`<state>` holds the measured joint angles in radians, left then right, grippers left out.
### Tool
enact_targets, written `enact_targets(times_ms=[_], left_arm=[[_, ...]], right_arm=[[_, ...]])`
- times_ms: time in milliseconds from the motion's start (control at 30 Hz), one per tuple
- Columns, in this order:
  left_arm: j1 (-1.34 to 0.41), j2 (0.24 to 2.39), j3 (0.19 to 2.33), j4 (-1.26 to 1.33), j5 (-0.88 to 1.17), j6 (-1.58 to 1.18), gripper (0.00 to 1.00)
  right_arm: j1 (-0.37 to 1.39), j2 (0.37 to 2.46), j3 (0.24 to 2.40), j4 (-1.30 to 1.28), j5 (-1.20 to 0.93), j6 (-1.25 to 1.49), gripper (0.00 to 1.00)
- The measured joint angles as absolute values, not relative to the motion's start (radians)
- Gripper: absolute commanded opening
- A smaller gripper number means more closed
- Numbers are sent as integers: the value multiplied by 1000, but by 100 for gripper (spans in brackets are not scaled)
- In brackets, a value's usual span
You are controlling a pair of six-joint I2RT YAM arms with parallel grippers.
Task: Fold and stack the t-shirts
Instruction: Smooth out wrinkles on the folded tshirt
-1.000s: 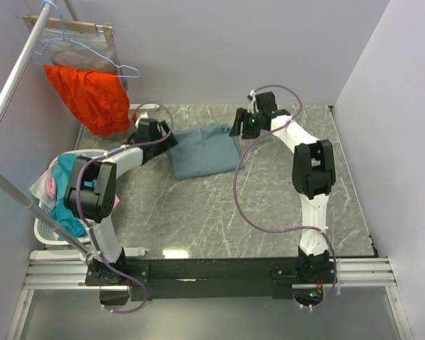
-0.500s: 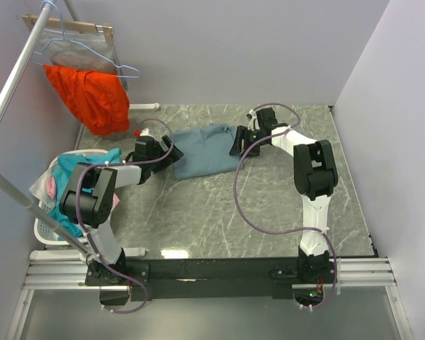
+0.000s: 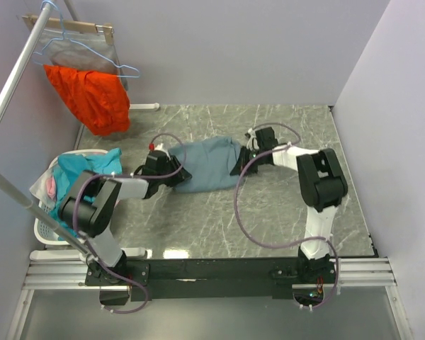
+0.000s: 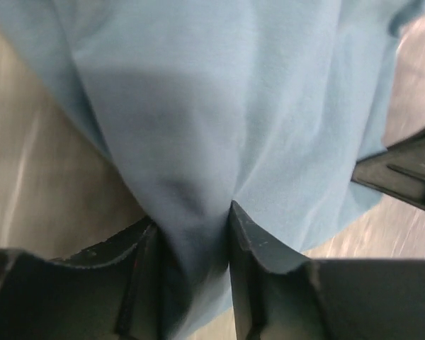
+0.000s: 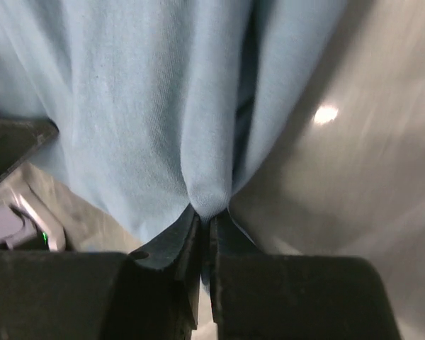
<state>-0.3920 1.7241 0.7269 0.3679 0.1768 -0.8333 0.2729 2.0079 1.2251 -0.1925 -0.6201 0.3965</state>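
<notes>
Top view: shirt (image 3: pixel 207 164) lies on the table (image 3: pixel 269 212) betw. my left gripper (image 3: pixel 176 176) & right gripper (image 3: pixel 242 161); left wrist: fingers (image 4: pixel 249 237) clamped on a soft bunched fold; right wrist: same, pinched tight on cloth, which looks light & floppy, so I'd hold edges/corners.

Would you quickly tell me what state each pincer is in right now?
Left pincer: shut on the blue t-shirt.
Right pincer: shut on the same blue t-shirt.
</notes>
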Motion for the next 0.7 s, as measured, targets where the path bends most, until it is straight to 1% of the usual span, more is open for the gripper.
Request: enact_targets(times_ms=[67, 100, 167, 200, 233, 267, 300, 333, 400, 533, 633, 700], left_arm=[[-412, 1645, 657, 331, 165, -842, 40], [-430, 1594, 619, 307, 155, -852, 41], [-474, 1485, 550, 238, 131, -865, 47], [-495, 1443, 527, 213, 124, -872, 53], [-519, 1393, 500, 185, 114, -883, 73], [-536, 1348, 479, 159, 105, -891, 81], [-556, 1297, 457, 129, 97, -906, 88], [-571, 1247, 438, 95, 85, -916, 94], [-587, 1155, 424, 13, 58, -930, 99], [-590, 1029, 435, -115, -52, -938, 99], [-590, 1013, 480, -187, -157, -923, 99], [-590, 1045, 525, -202, -210, -902, 100]], right_arm=[[301, 1910, 1105, -193, -601, 412, 7], [322, 1860, 1048, -191, -586, 422, 14], [371, 1762, 950, -197, -556, 443, 33], [392, 1723, 913, -199, -543, 457, 46], [419, 1676, 874, -206, -523, 472, 51], [446, 1628, 840, -218, -496, 489, 53], [472, 1583, 812, -233, -465, 502, 60], [494, 1541, 792, -250, -439, 509, 64], [522, 1448, 764, -293, -353, 527, 69], [518, 1303, 764, -334, -188, 532, 71], [509, 1274, 794, -337, -110, 510, 71], [501, 1308, 839, -336, -83, 484, 70]])
